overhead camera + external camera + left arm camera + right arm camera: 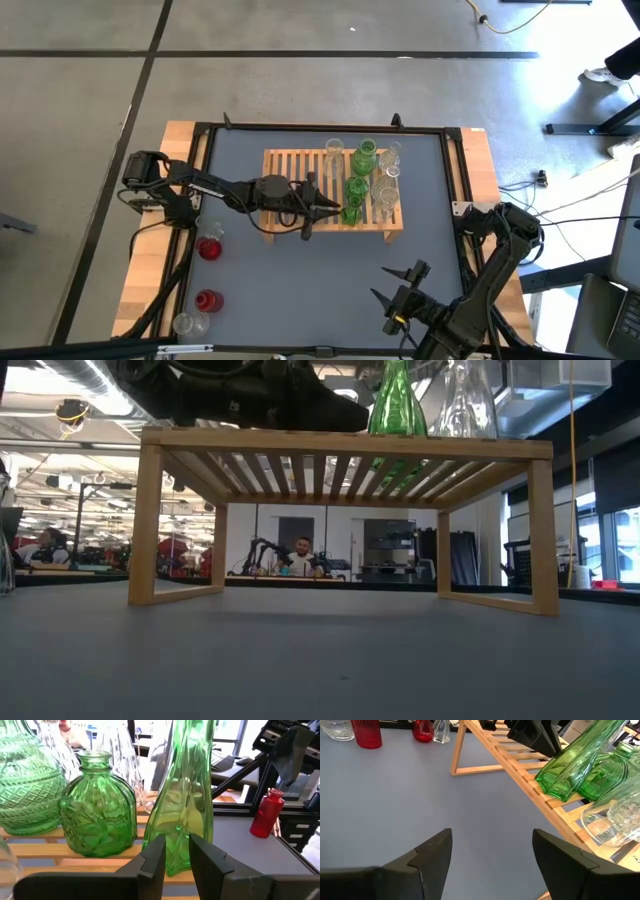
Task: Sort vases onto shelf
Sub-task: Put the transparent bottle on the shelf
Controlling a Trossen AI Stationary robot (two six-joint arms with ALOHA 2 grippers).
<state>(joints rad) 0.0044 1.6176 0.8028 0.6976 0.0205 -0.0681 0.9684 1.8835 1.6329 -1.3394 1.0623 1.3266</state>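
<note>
Right gripper [398,283] lies nearest the overhead camera's lower edge, high over the bare grey table [300,290] in front of the shelf [290,165], fingers spread wide with nothing between them. Left gripper [333,209] reaches across the shelf top from the left; its two fingers [152,862] stand narrowly apart right at the base of the tall twisted green vase [182,790], with a small gap between them. Cannot tell whether the fingertips touch the glass. This vase stands upright near the front edge of the slats, toward the right half of the shelf. Just beside it on the slats is a squat ribbed green vase [97,810], with a larger round cut-pattern green vase [25,780] next to that and clear glass vases [388,172] behind and to the right. All vases on the shelf are grouped on its right portion; the left portion of the slats is under the left arm. Off the shelf, at the table's left side: two red vases [208,247] and two clear vases, one of the clear ones at the front-left corner. Low view shows a person seated in the room behind.
</note>
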